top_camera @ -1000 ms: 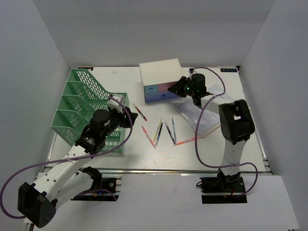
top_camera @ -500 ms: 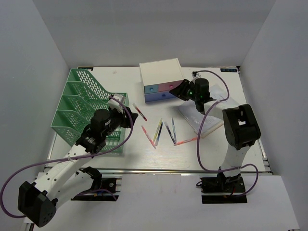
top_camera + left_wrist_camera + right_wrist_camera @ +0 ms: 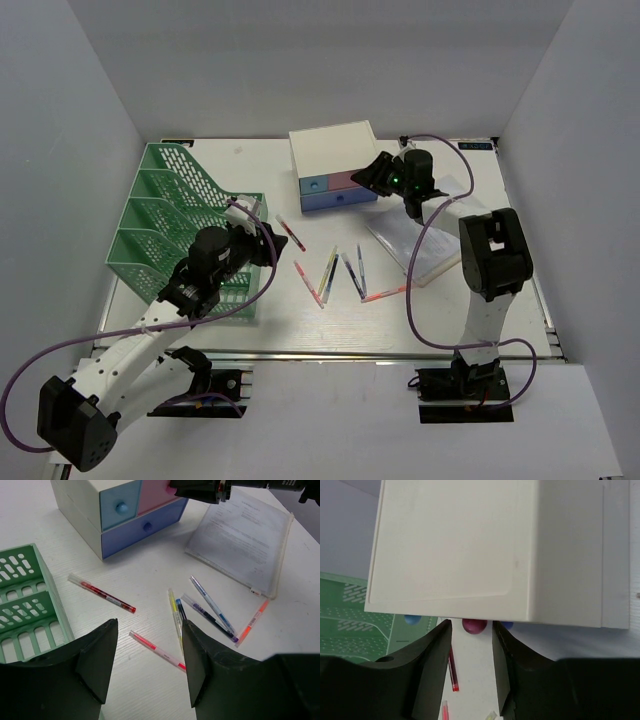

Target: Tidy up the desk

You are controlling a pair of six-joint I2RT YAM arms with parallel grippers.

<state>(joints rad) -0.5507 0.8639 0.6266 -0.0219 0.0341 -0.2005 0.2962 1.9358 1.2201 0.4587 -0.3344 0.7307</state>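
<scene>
The desk (image 3: pixel 300 315) is an off-white tabletop. Several coloured pens (image 3: pixel 330 272) lie loose at its middle. A plastic document sleeve (image 3: pixel 418 245) lies at the right. My right gripper (image 3: pixel 372 174) is at the front of the white drawer box (image 3: pixel 333 150). In the right wrist view it is open (image 3: pixel 471 630), with the pink drawer's knob (image 3: pixel 474 625) between its fingertips and untouched. My left gripper (image 3: pixel 252 215) is open and empty. In the left wrist view it hovers (image 3: pixel 150 647) over a pink pen (image 3: pixel 157 651).
A green mesh file rack (image 3: pixel 165 215) stands at the left, close beside my left arm. The drawer box's blue drawers (image 3: pixel 142 530) are shut. A red pen (image 3: pixel 102 593) lies between the rack and the box. Grey walls enclose the desk.
My right gripper has shifted slightly back and left, closer to the pink drawer's front. The left arm has not moved.
</scene>
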